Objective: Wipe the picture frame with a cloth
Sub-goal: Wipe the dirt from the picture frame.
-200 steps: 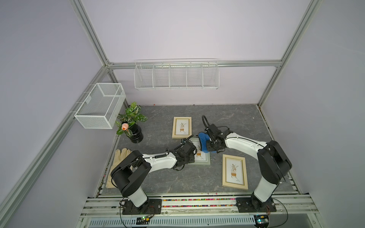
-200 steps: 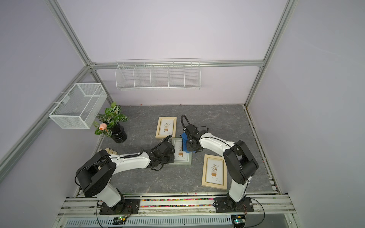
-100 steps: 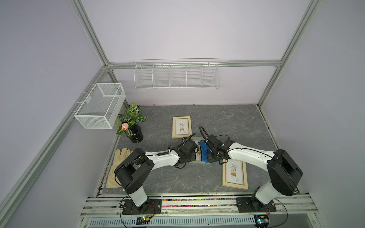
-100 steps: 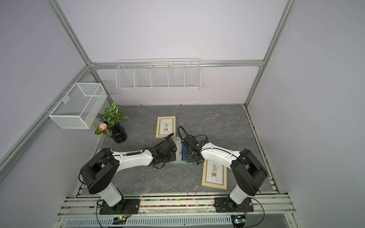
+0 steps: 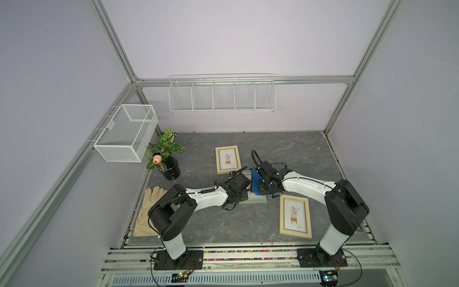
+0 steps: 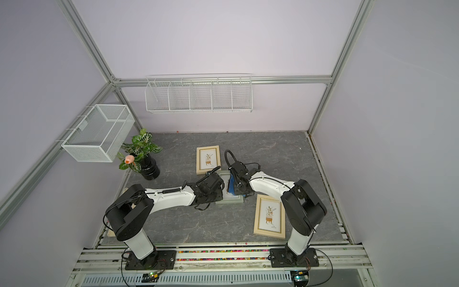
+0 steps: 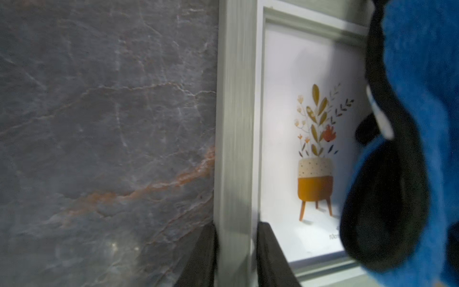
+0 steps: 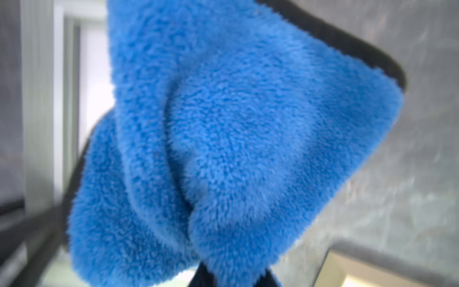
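Where the grey picture frame (image 5: 252, 200) lies on the counter (image 5: 223, 225) at picture centre, the left tool (image 7: 234, 251) pinches its side rail; the right tool (image 8: 236, 275), pressed together on the blue cloth (image 5: 255, 184), holds it over the frame's right side. Left of centre, a black pot (image 5: 171, 170) holds a leafy plant (image 5: 166, 146).

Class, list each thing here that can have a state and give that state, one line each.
grey frame: face up, partly covered
cloth: bunched, over the grey frame
left gripper: jaws shut on the grey frame's side rail
right gripper: jaws shut on the cloth
far wooden frame: flat, face up
near wooden frame: flat, face up
glove: lying flat
plant: upright in its pot
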`<state>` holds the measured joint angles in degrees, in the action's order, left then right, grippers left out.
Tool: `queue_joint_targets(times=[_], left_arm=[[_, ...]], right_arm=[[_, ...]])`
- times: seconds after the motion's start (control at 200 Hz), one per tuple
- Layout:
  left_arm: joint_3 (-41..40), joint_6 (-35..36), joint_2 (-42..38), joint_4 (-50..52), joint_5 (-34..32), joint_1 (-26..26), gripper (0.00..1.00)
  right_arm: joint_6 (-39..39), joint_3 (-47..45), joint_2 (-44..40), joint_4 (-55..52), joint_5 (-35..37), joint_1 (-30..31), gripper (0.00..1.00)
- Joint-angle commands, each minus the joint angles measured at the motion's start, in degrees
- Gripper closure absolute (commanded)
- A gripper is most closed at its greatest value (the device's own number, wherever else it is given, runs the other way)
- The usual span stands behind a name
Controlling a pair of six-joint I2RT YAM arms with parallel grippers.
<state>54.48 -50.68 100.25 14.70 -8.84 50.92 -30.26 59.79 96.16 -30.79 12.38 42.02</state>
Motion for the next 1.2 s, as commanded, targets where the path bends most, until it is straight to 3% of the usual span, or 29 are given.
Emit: queue_joint_targets(times=[0.0,0.105,0.315,0.615,0.945,1.195], left_arm=[[1.2,-3.8,3.4,1.9,-0.3,0.1,0.94],[1.8,-3.9,4.0,-0.2,1.3,0.5,0.94],[1.9,-4.0,4.0,-3.1,3.3,1.6,0.94],[-0.5,-4.5,2.4,-4.4,2.7,1.7,0.94],[-1.0,-4.4,2.1,-6.1,3.2,1.7,0.95],[-3.1,-4.6,1.2,-8.4,3.8,1.7,0.95]], right_arm=[[-4.8,-5.0,-4.7,-2.7,0.1,3.0,0.93],[-7.6,-6.3,-5.0,1.2,-2.9,4.7,0.93],[-9.1,-2.4,2.1,6.6,-7.2,5.3,0.93],[-7.7,-6.5,-2.9,2.2,0.2,-0.3,0.93],[-10.7,-3.8,1.0,7.7,-7.5,4.0,0.93],[-7.9,-7.8,-3.0,5.3,-4.0,-2.8,0.93]])
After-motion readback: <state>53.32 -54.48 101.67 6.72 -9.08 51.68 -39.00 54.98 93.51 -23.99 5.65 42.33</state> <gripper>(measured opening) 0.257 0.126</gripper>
